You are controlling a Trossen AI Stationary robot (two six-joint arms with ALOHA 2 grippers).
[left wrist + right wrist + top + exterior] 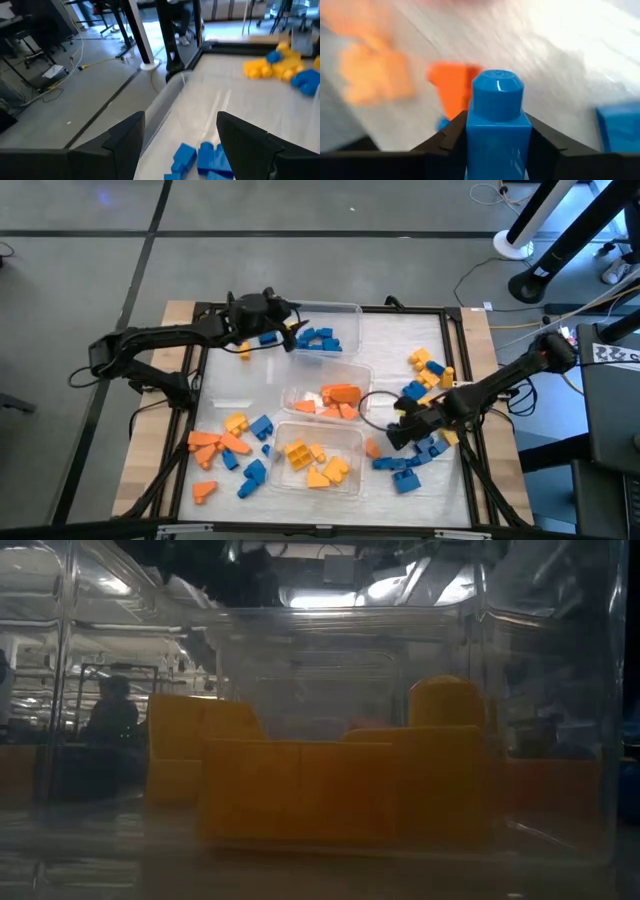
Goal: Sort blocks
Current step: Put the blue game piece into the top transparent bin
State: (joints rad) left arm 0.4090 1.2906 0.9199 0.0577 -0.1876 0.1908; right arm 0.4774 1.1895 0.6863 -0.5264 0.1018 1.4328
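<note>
from above we saw a pale table [400, 340] on grey floor; three clear tubs [340, 312] held sorted blocks [318, 340]. at 10 o'clock the left gripper [292, 330] gaped empty. wrist-on, the right gripper [496, 142] clamped a blue block [496, 125] at 4 o'clock.

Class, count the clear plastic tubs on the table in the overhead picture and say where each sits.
3, in a line down the table's middle: the far tub holds blue blocks, the middle tub orange ones, the near tub yellow ones. None looks hidden.
</note>
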